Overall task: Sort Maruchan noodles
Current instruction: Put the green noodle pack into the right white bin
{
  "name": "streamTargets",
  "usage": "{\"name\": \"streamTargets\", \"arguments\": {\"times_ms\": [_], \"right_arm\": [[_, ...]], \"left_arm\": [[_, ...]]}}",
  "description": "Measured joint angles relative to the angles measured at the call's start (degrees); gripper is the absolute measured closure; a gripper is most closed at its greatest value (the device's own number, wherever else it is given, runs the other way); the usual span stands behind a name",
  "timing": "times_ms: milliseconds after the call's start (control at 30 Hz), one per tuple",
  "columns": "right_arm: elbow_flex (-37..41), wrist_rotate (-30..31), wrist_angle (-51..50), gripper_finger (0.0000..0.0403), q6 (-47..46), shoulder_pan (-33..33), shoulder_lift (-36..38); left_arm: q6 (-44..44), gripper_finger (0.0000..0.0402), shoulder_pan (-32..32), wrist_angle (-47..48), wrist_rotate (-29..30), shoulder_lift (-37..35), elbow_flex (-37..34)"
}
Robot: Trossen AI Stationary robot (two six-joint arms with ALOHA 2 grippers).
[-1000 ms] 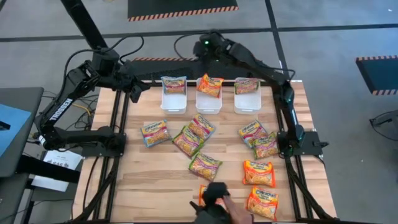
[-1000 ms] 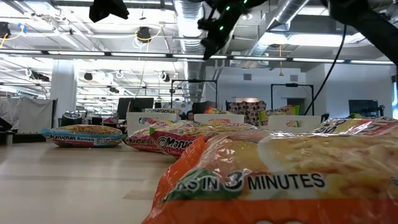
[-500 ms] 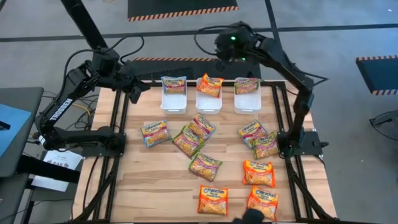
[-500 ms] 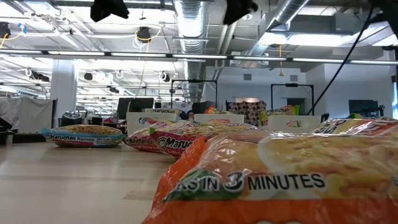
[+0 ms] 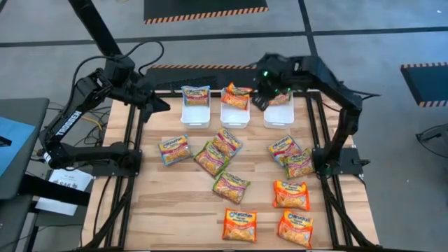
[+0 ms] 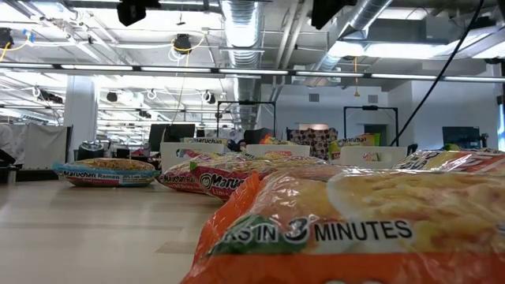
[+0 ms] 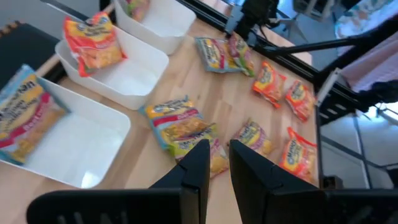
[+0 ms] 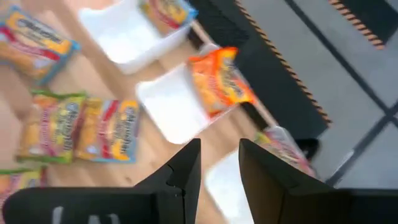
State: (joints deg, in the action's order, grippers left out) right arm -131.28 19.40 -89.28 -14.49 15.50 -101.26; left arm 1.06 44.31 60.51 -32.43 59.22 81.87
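Overhead, right hand (image 5: 262, 98) apparently empty, orange packet (image 5: 236, 96) in tray just beside.

The right gripper (image 5: 260, 100) hangs between the middle tray (image 5: 234, 116) and the right tray (image 5: 278, 116), above the surface (image 5: 175, 203). Each of the three trays holds one packet; the left tray (image 5: 195, 114) lies beside the middle one. Loose packets (image 5: 227, 162) lie spread on the surface nearer the front edge. The left gripper (image 5: 155, 105) waits beside the left tray.
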Motion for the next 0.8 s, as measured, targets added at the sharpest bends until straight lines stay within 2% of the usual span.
{"name": "streamTargets", "arguments": {"times_ms": [267, 467, 600, 800], "right_arm": [[13.4, -0.7, -0.3, 0.0271, -11.2, -11.2, 1.1], [24.2, -1.9, 1.0, 0.0271, -23.6, -17.5, 1.3], [31.5, -4.8, 7.6, 0.0271, -30.9, -20.6, 1.7], [43.7, -10.2, 25.3, 0.0271, -38.1, -23.7, 3.7]], "left_arm": [[-3.0, 0.0355, 0.0, 3.0, -1.7, -0.1, 0.0], [-3.6, 0.0355, 0.0, 3.9, -1.8, -0.2, 0.0], [-6.0, 0.0355, 0.0, 5.9, -1.9, -0.2, 0.0], [-7.5, 0.0355, 0.0, 6.9, -1.9, -0.2, 0.0]]}}
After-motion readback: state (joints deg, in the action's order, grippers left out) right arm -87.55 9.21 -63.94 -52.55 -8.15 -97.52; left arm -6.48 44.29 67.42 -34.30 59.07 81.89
